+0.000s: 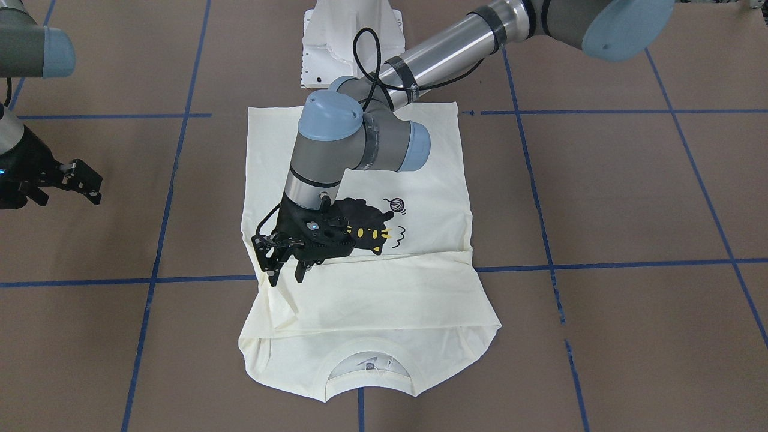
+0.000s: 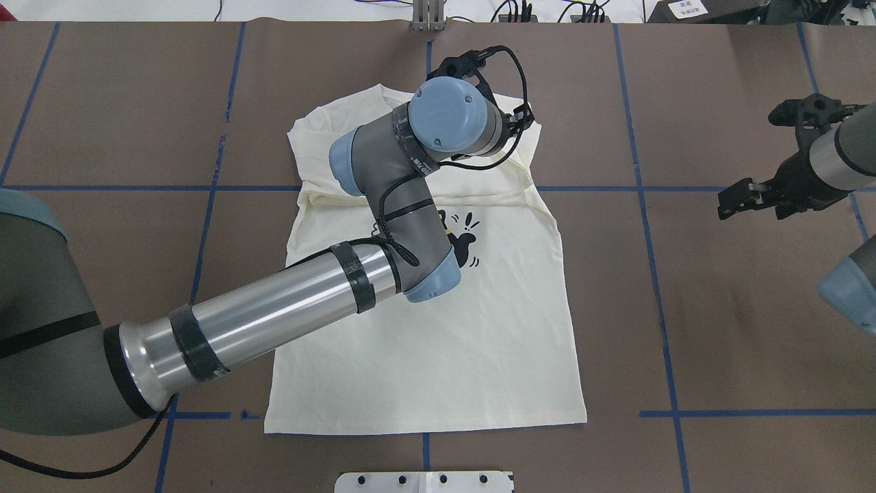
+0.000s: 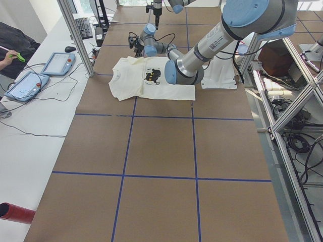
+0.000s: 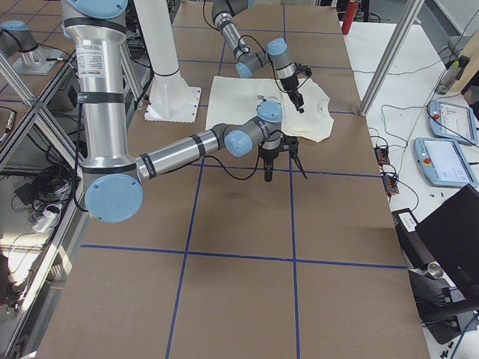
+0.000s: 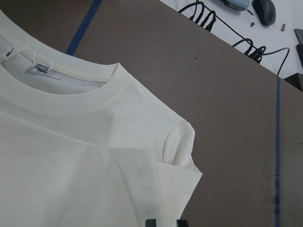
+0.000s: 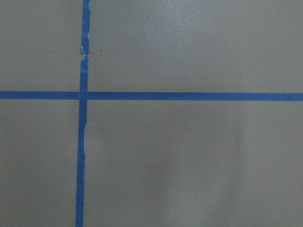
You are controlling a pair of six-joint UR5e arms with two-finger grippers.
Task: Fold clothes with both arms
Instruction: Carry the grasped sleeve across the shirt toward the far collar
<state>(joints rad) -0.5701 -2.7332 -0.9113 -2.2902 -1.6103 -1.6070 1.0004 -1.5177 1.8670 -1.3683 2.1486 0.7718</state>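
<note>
The cream-white T-shirt [image 1: 372, 294] lies flat and front-up on the brown table, cat print [image 1: 366, 225] showing, neck [image 1: 369, 360] toward the operators' side. A sleeve is folded across the chest. Its cuff [image 5: 137, 182] lies folded by the shoulder corner. My left gripper [image 1: 286, 277] hovers just above that cuff end, its fingers slightly apart and holding nothing. In the left wrist view only the tips of the left gripper [image 5: 166, 223] show, at the bottom edge. My right gripper [image 1: 69, 198] hangs open over bare table, well off to the shirt's side. The right wrist view shows only table and blue tape.
The white pedestal base [image 1: 351, 42] stands behind the shirt's hem. Blue tape lines [image 1: 150, 279] grid the brown table. Beyond the far edge a desk holds tablets [image 3: 30, 83] and cables, a person's hand [image 3: 7, 55] shows there, and an aluminium post [image 3: 75, 35] stands near the shirt.
</note>
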